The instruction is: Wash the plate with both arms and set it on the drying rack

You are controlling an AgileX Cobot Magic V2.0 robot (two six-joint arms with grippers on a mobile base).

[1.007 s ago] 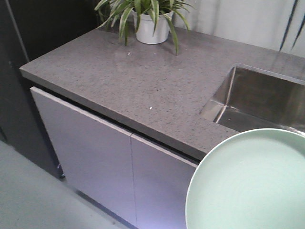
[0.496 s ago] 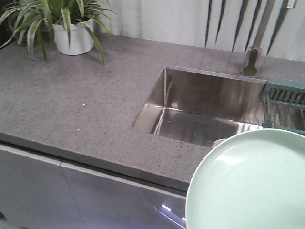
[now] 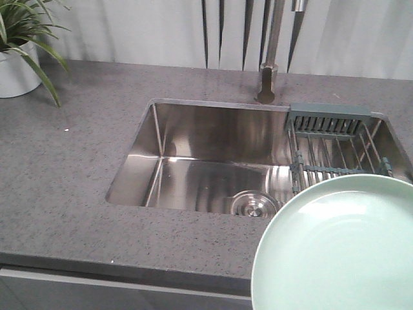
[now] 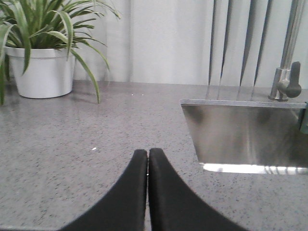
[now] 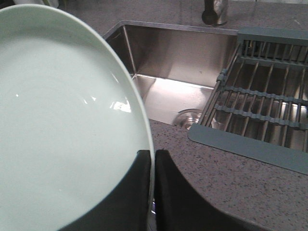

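Edges crop the plate (image 3: 335, 252) (right, bottom).

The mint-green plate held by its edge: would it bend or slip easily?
Probably stiff: the mint-green plate shows no sag though the right gripper pinches only its rim. Its shiny highlights suggest a smooth surface, so it may slip once wet. It looks plastic, so likely light.
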